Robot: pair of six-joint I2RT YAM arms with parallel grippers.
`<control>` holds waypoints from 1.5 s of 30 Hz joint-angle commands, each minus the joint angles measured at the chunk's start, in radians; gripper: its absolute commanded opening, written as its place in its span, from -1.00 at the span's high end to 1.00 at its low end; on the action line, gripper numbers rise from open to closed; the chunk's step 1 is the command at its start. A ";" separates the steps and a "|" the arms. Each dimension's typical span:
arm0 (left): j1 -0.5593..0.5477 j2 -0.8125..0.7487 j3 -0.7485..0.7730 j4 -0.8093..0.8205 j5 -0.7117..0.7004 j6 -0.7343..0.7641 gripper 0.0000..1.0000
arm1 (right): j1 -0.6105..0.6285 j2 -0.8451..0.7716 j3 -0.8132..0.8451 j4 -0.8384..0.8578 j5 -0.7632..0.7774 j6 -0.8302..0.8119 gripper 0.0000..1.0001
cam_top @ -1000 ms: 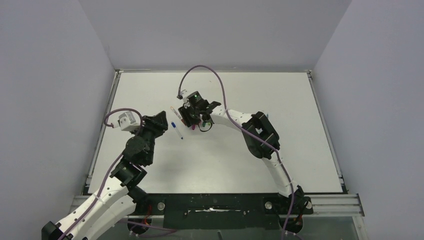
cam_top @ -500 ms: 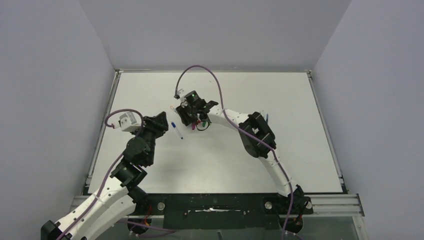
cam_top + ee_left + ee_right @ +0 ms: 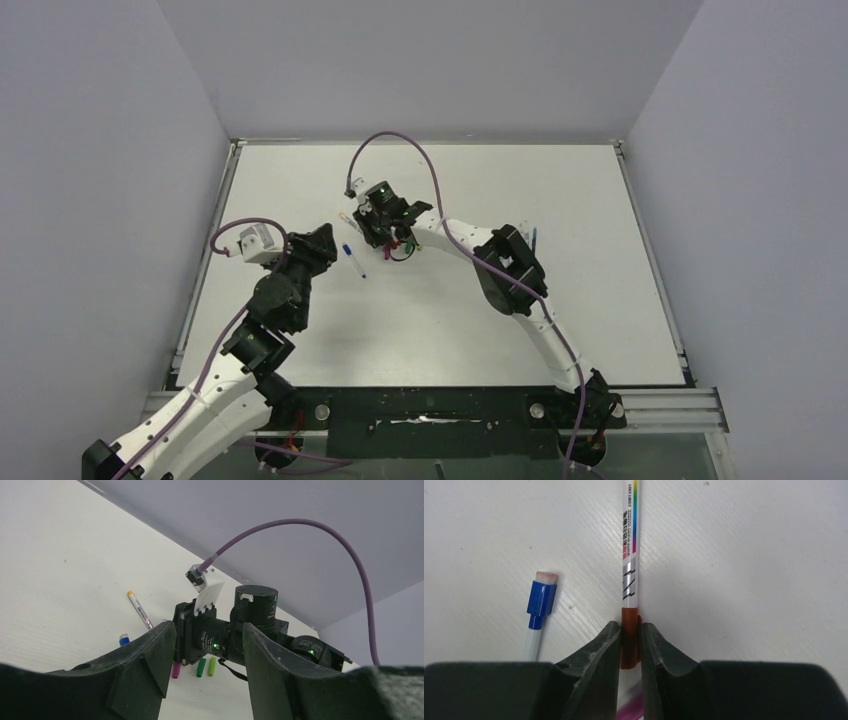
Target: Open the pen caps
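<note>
table (image 3: 620, 300): white, flat | walls (image 3: 100, 150): plain grey | rail (image 3: 670, 406): metal, near edge

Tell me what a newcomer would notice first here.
Close up in the right wrist view, the right tool pinches the brown cap of a white pen lying on the table. Just left of it lies a blue-capped pen. In the left wrist view, the open left tool frames the right arm, with pink, green and lime caps beneath it.
</note>
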 commanded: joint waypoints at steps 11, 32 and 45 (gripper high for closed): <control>-0.013 -0.018 0.014 0.040 -0.036 0.025 -0.02 | 0.016 -0.155 -0.157 0.073 -0.048 0.012 1.00; -0.015 0.088 -0.065 0.354 0.292 0.040 -0.10 | -0.111 -0.984 -1.037 0.584 -0.333 0.340 1.00; 0.012 0.225 -0.116 0.613 0.540 -0.048 -0.14 | -0.093 -1.124 -1.281 0.929 -0.456 0.463 1.00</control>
